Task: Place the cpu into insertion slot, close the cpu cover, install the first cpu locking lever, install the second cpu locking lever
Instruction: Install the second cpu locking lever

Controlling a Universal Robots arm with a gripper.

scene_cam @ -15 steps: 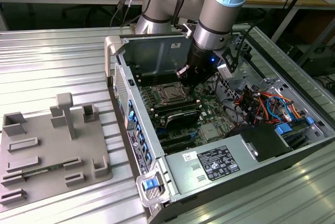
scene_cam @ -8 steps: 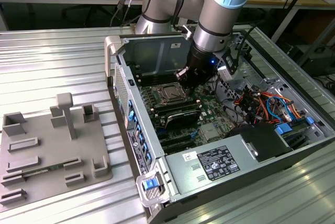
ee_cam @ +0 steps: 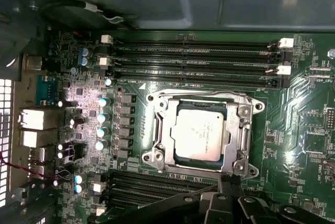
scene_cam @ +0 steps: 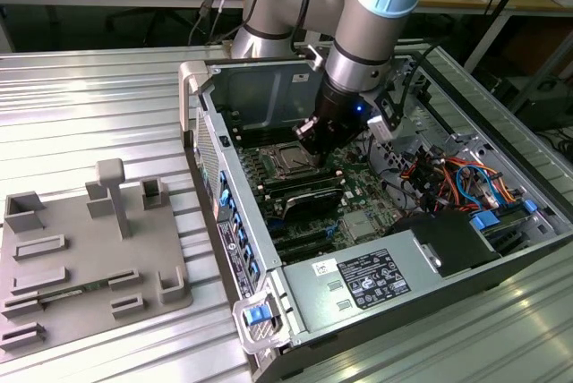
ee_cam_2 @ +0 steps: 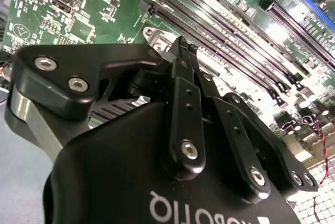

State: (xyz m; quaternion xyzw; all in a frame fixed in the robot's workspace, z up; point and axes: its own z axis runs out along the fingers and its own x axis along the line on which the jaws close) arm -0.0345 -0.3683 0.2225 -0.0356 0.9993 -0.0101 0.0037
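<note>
My black two-fingered end effector (scene_cam: 311, 135) hangs low inside the open grey computer case (scene_cam: 235, 249), its fingers (ee_cam_2: 184, 85) closed on the end of a thin cpu locking lever, just beside the square silver-rimmed insertion slot (ee_cam: 161, 145) on the green motherboard (ee_cam: 303, 130). The small flat square cpu with its silver-grey metal top (ee_cam: 201, 133) lies seated in that slot, framed by the thin silvery metal cpu cover (ee_cam: 242, 124). Long black memory slots (ee_cam: 193, 62) run along both sides of the slot, and on the ribbed metal surface (scene_cam: 89, 106) at the exterior view's left rests a grey fixture tray (scene_cam: 81, 267).
</note>
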